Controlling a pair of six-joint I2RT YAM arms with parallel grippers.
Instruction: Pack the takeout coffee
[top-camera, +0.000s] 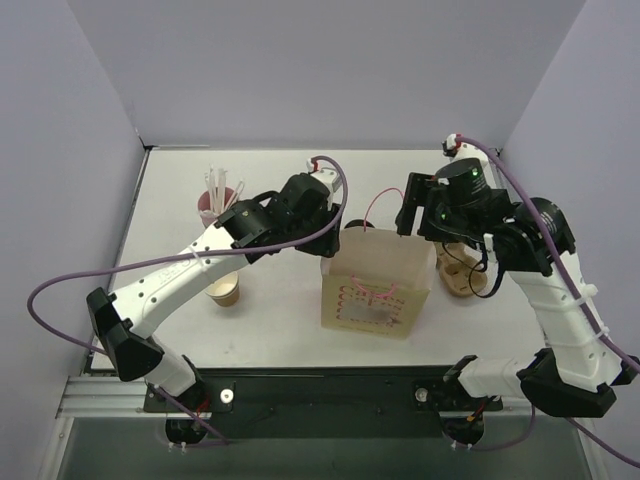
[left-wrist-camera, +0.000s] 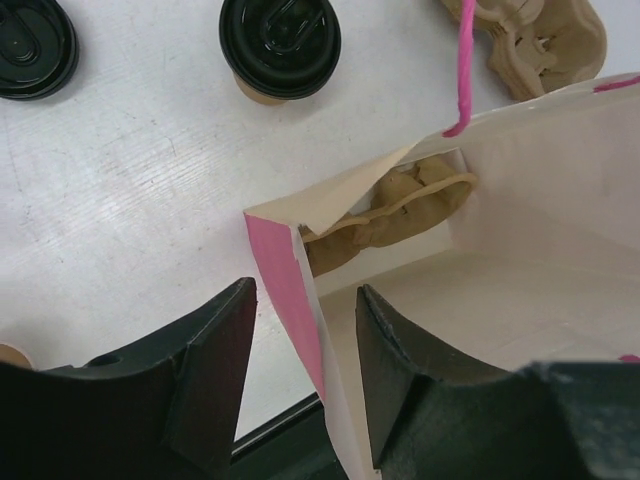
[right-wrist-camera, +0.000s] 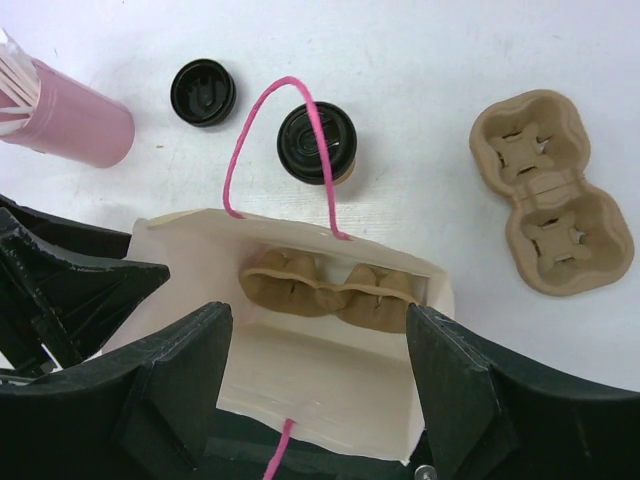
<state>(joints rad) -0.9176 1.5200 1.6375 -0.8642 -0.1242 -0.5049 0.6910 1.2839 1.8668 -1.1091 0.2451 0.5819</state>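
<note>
The takeout coffee (right-wrist-camera: 317, 143), a brown paper cup with a black lid (left-wrist-camera: 280, 45), stands on the table just behind the cream paper bag (top-camera: 372, 290). A brown pulp cup carrier (right-wrist-camera: 330, 285) lies inside the bag. My left gripper (left-wrist-camera: 305, 290) straddles the bag's pink-edged left wall (left-wrist-camera: 290, 300), open, with a gap on each side of the paper. Over the bag's mouth my right gripper (right-wrist-camera: 320, 312) hangs open with nothing between its fingers. In the top view the left gripper (top-camera: 322, 240) is at the bag's left rim and the right gripper (top-camera: 410, 215) is above its right rim.
A second pulp carrier (right-wrist-camera: 550, 190) lies on the table right of the bag. Left of the coffee lies a loose black lid (right-wrist-camera: 203, 92). A pink cup of white straws (top-camera: 215, 205) and a lidless paper cup (top-camera: 226, 291) stand at the left. The bag's pink string handle (right-wrist-camera: 270, 130) arches upward.
</note>
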